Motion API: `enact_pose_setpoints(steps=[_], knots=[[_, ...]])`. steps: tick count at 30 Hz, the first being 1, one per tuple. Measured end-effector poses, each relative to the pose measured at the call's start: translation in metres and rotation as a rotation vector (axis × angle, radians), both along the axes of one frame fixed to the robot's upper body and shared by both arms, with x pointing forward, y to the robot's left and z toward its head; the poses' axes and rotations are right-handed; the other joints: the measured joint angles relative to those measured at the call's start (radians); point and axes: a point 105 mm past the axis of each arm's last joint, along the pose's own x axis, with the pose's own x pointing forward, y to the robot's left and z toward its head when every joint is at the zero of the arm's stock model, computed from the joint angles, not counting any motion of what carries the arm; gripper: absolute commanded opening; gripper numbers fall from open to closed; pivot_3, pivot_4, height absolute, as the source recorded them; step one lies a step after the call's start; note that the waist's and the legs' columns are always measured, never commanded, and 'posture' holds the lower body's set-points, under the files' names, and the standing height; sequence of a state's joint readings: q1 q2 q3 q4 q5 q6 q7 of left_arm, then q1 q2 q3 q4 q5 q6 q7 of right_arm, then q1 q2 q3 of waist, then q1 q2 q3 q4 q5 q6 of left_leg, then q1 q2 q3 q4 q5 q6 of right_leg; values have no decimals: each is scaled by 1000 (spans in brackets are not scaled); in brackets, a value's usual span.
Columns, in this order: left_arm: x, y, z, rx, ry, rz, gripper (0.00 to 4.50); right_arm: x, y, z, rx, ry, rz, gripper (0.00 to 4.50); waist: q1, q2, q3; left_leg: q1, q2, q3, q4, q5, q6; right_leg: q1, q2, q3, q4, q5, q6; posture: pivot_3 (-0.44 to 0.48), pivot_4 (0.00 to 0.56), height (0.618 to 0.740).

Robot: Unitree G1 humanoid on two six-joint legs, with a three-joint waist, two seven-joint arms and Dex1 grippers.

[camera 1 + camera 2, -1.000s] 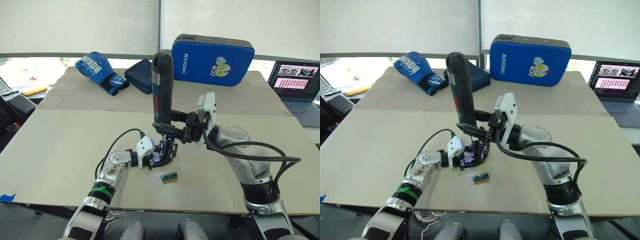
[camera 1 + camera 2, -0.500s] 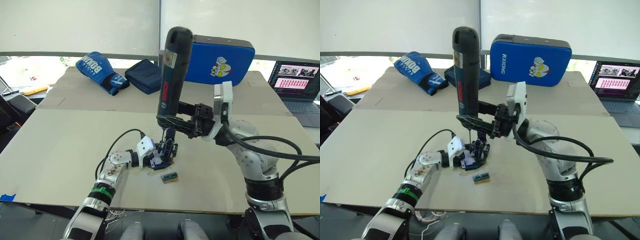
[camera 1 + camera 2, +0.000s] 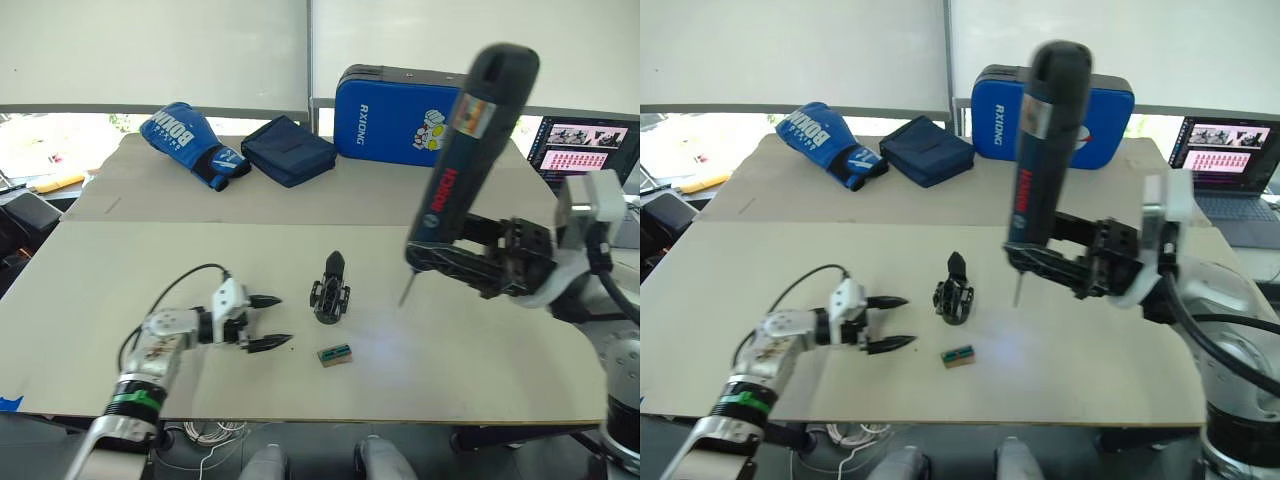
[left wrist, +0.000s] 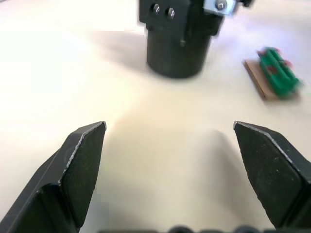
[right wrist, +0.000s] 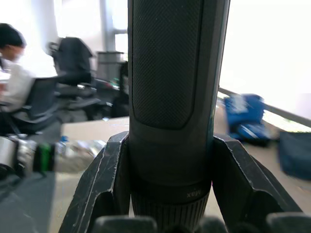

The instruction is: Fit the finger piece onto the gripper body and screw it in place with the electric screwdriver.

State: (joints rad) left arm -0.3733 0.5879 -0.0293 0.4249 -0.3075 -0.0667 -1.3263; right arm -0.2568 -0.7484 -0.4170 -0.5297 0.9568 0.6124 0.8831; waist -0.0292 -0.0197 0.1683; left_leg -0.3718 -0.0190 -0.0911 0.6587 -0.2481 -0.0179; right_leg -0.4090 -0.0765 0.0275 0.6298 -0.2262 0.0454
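The right tool (image 3: pixel 470 268) is clamped around the lower barrel of the screwdriver (image 3: pixel 465 150), one black finger pressed to each side of it, as the right wrist view shows plainly. The screwdriver is held off the counter (image 3: pixel 130 260), tilted with its rounded end up and away and its bit (image 3: pixel 404 291) pointing down, to the right of the body (image 3: pixel 331 292) and apart from it. Held that way, the bit is clear of the work and the grip sits low on the barrel, which I judge gives steadier control of the tip.

The left tool (image 3: pixel 268 321) lies low over the counter with its two fingers spread and nothing between them, pointing toward the body from the left and not touching it. In the left wrist view the round base of the body stands just ahead of the open fingers.

The body stands upright on its stubby base near the counter's middle, a pointed finger (image 3: pixel 334 265) rising from it. Whether that is the fitted piece and whether its screw is home, I cannot tell. A small green part (image 3: pixel 337 353) lies just in front of the body.

With both tools off the body, the assembly looks left to stand alone, perhaps because fastening is done.
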Motion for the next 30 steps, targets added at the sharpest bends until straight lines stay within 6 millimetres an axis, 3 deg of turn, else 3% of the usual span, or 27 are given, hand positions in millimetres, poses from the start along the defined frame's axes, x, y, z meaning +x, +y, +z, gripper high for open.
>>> enact_pose_setpoints(steps=[4, 9, 13, 17, 23, 26, 30], knots=[[-5, 29, 13, 11, -37, -11, 4445, -7, -28, -16, -52, 0, -111, 1933, 15, 0, 0, 0, 0, 1, 0, 0, 0, -1, 0, 0, 0, 0, 1, 0, 150, 740], [-15, 63, 13, 45, -13, 19, 4445, -19, -52, -41, -110, 31, -207, 1933, 15, 1, 1, -1, 0, 1, 0, 0, 0, -1, 0, 0, -1, -1, 2, 0, 150, 740], [-20, 65, 16, 30, -6, 6, 4445, -22, -51, -42, -88, 6, -218, 1933, 13, 1, 2, -1, 1, 2, 0, 0, 0, -1, 0, 1, -1, -1, 2, 0, 150, 740], [-27, 49, 23, 21, -45, -68, 4445, -21, -28, -31, -71, -57, -157, 1933, 10, 2, 2, -1, 2, 3, 0, 0, 0, -2, 0, 3, 0, -1, 2, 0, 150, 740], [-49, -1, 22, -20, -50, -225, 4445, -30, 34, -9, 0, -157, 81, 1933, 13, 2, 3, -5, 1, 6, 0, 0, 0, -8, 0, 6, 0, 1, -1, 0, 150, 740], [-52, -22, 14, -22, -46, -247, 4445, -33, 56, -11, 13, -151, 176, 1933, 18, 2, 3, -9, 1, 6, 2, 0, 0, -11, 0, 6, 1, 4, -3, 0, 150, 740], [-51, -37, 3, 0, 4, -237, 4445, -30, 71, -18, 22, -137, 226, 1933, 16, 1, 3, -10, 0, 7, 2, 0, 0, -12, 0, 7, 1, 4, -3, 0, 150, 740]])
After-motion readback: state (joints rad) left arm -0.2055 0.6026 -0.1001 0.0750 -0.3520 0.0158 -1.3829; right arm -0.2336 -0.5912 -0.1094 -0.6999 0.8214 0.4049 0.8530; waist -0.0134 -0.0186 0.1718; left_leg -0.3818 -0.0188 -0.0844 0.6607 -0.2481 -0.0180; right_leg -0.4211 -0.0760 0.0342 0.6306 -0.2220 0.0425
